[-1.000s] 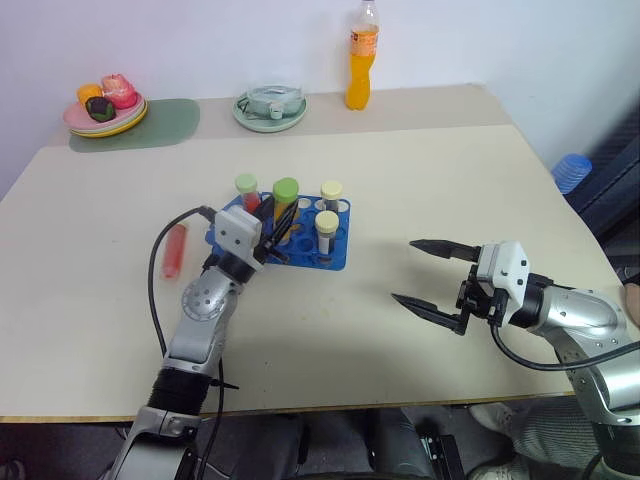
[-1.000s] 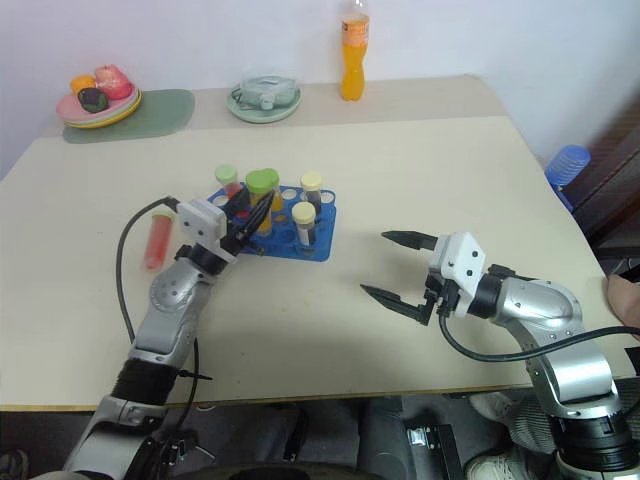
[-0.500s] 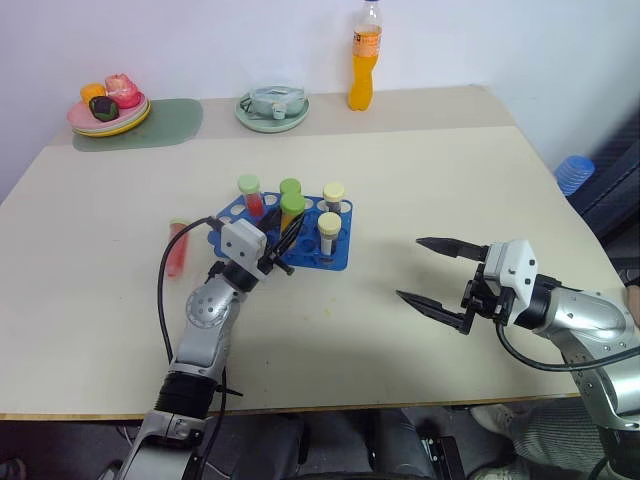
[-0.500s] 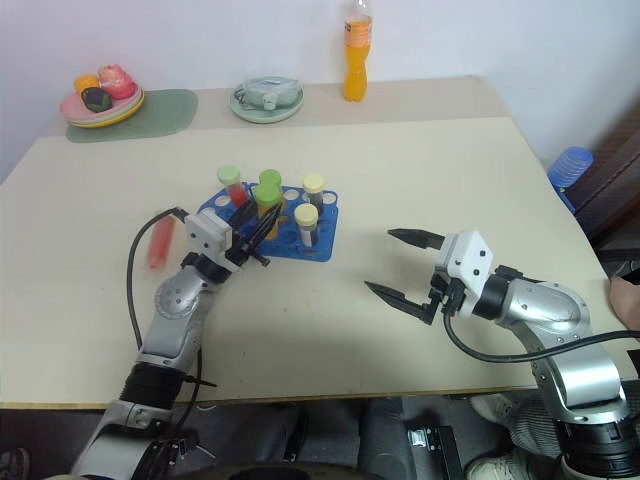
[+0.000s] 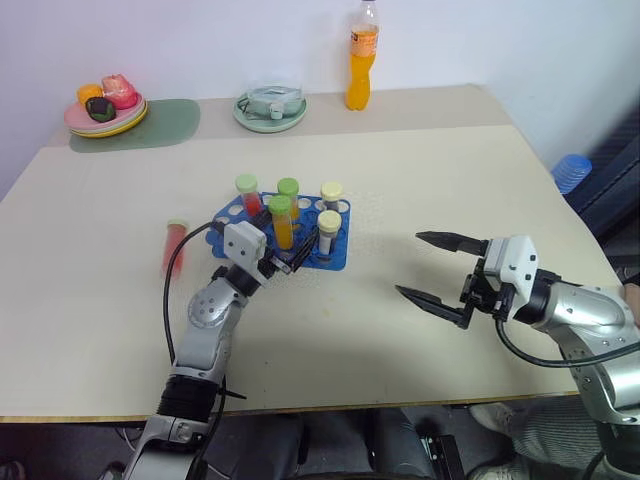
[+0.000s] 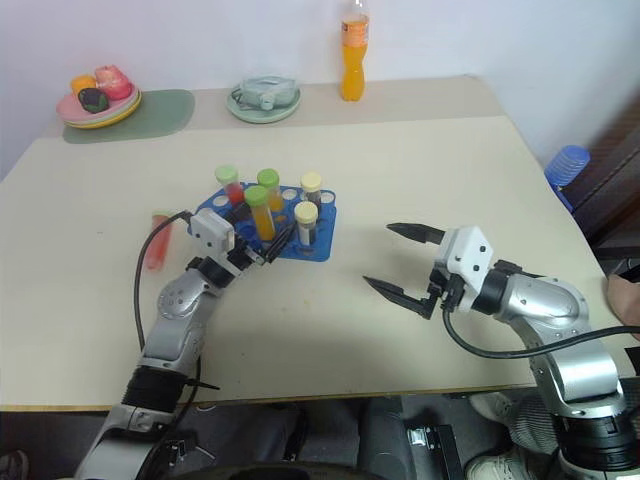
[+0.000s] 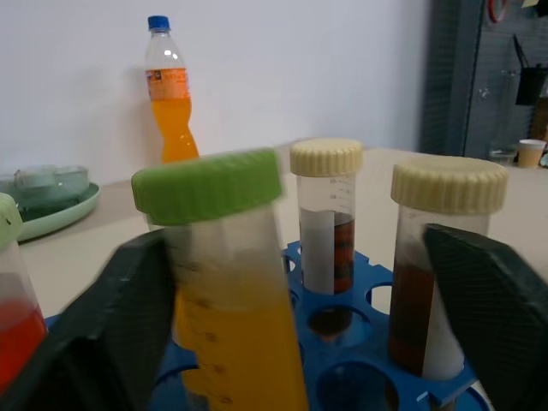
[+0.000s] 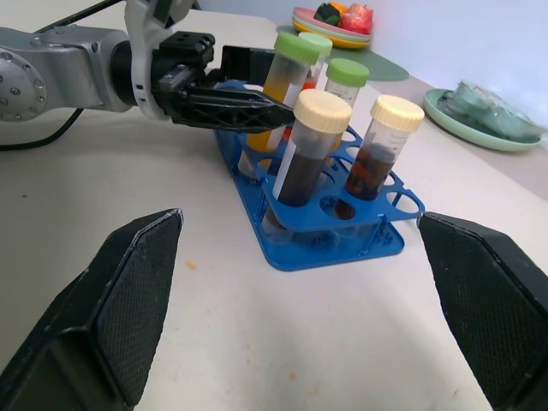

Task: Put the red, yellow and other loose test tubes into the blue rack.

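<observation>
The blue rack (image 5: 335, 257) stands mid-table holding several capped test tubes: a red one (image 5: 247, 193), two dark ones with cream caps (image 5: 327, 228), and two green-capped ones. The nearer yellow tube (image 5: 281, 222) leans slightly in its hole. My left gripper (image 5: 288, 256) sits at the rack's near left corner, open, its fingers (image 7: 111, 334) on either side of that yellow tube and apart from it. A loose red tube (image 5: 173, 247) lies on the table left of the rack. My right gripper (image 5: 408, 264) hovers open and empty to the right of the rack.
An orange drink bottle (image 5: 360, 60), a pale green dish (image 5: 270, 110) and a plate of colourful items (image 5: 105, 110) on a green mat line the table's far edge. A black cable (image 5: 168, 285) loops beside my left arm. A blue object (image 5: 572, 170) sits off the right edge.
My left gripper has opened and let go of the yellow tube, which now stands in the rack. The hand has drawn back slightly toward me. The right arm has not moved.
</observation>
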Tool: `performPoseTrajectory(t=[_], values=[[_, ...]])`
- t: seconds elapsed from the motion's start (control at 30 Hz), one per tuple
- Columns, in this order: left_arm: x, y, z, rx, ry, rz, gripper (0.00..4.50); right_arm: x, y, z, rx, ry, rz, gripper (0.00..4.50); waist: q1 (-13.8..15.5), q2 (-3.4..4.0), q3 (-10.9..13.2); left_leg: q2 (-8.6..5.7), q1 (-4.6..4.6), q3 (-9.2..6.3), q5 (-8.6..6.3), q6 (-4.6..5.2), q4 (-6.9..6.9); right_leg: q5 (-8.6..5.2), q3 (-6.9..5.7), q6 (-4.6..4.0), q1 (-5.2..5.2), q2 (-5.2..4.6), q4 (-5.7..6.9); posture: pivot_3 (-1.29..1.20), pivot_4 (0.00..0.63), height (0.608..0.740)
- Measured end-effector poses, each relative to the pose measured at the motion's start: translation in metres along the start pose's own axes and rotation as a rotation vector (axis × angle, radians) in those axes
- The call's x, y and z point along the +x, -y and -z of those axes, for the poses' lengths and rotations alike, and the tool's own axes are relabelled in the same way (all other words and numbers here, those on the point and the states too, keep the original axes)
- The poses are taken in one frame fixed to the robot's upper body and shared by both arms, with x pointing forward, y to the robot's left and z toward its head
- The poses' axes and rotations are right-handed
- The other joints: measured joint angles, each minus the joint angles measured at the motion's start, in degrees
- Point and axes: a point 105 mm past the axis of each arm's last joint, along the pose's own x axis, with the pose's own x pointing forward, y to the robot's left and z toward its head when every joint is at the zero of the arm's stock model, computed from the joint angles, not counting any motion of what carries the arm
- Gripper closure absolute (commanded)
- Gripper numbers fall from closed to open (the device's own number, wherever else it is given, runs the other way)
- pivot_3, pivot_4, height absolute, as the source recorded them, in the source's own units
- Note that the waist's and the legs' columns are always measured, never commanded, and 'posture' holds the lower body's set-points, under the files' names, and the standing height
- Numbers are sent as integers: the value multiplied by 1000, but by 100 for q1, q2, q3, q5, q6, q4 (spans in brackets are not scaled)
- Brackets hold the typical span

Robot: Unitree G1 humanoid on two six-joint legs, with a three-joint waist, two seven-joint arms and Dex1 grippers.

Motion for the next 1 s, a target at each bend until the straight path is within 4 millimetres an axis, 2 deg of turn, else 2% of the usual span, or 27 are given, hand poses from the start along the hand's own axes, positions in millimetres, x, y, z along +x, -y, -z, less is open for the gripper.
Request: performPoseTrajectory(t=[0.17, 0.27, 0.43, 0.6, 0.67, 0.77, 0.87, 0.93, 1.0], values=[[-1, -3, -25, 18, 59, -6, 50, 4, 1, 1, 6, 13, -7, 0, -1, 0, 0, 1, 0, 0, 0, 0, 0, 0, 0, 0, -1, 0, 1, 0, 150, 740], [-9, -20, -48, 16, 99, -44, 50, 7, 3, 3, 4, 23, -10, 0, -13, 0, 0, 4, 1, 0, 0, -1, -1, 0, 0, 0, -4, 2, 4, 0, 150, 740], [-24, -56, -68, -85, 124, -160, 50, 15, 3, 6, 10, 34, -36, 0, 0, 0, 0, 3, 1, 0, 0, -1, 0, 0, 0, 0, -3, 2, 4, 0, 150, 740], [-32, -117, -89, -154, 98, -422, 50, 21, 6, 8, 3, 45, -54, 0, -6, -17, 10, 3, 2, -2, 1, -3, 2, 0, 0, 0, -4, 4, 9, 0, 150, 740], [-41, -142, -88, -113, -24, -565, 50, 22, 7, 8, 2, 51, -58, 0, -15, -17, 10, 3, 2, -2, 1, -4, -1, 0, 0, 0, -8, 5, 10, 0, 150, 740], [-65, -171, -74, -93, -290, -761, 50, 24, 8, 9, 4, 52, -66, 0, -20, -18, 11, 3, 2, 1, 0, -4, -3, 0, 0, -1, -16, 5, 18, 0, 150, 740], [-75, -181, -67, -188, -444, -784, 50, 26, 8, 9, 5, 57, -80, 0, -5, -31, 18, 3, -1, -4, 2, -8, 0, 0, -7, -1, -17, 6, 22, 0, 150, 740], [-80, -185, -60, -240, -666, -755, 50, 28, 7, 7, 1, 62, -96, 0, 2, -41, 24, 1, -1, -7, 3, -9, 3, 0, -10, -1, -15, 6, 28, 0, 150, 740], [-82, -185, -60, -281, -802, -727, 50, 30, 5, 8, 3, 63, -111, 0, -13, -41, 24, -1, 3, -5, 2, -8, 1, 0, -10, -1, -15, 5, 29, 0, 150, 740]])
